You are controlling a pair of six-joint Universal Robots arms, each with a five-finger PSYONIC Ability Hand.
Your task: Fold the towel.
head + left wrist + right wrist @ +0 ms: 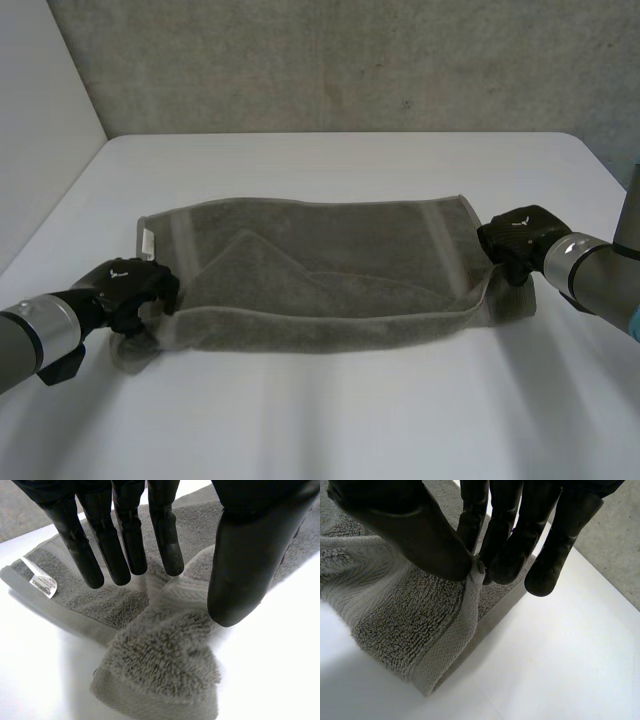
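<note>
The grey towel [330, 285] lies loosely doubled across the middle of the white table [330, 430], its long edges running from 9 to 3 o'clock. At its 8 o'clock corner the left hand [130, 285] holds its fingers [127, 540] straight and its thumb spread wide, with the bunched corner lying ungripped beneath the gap. At the 3 o'clock end the right hand [520, 240] pinches the raised hem between thumb and fingers [505, 540].

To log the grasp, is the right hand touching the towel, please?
Touching. In the right wrist view, the right hand pinches the towel edge between thumb and fingers.
</note>
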